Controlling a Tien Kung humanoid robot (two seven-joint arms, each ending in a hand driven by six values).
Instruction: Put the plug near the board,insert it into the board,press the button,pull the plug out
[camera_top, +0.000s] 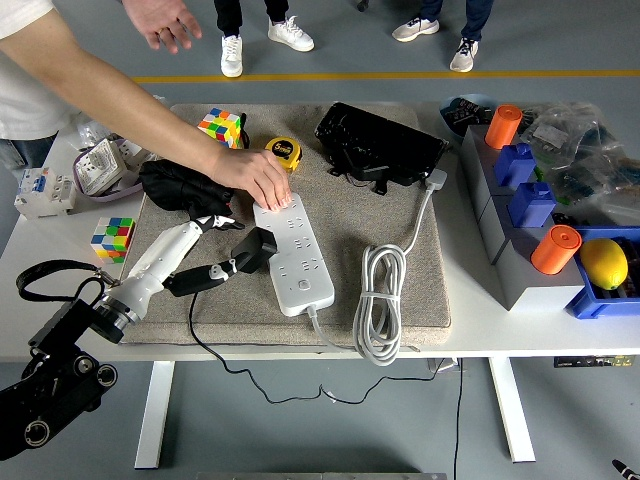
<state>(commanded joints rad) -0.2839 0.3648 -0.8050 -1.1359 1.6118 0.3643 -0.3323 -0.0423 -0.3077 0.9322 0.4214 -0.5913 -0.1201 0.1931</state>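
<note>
There is one view only, from a camera high on the robot's side, looking forward and down. The white table (480, 330) fills the middle of the picture, its near edge towards the bottom, with floor visible under it. The grey floor with a yellow line (400, 75) is at the top. The camera is rather far, so the whole mat (345, 215) is visible.

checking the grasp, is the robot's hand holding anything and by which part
The left hand is open and holds nothing; the black plug sits on the left edge of the power strip.
</note>
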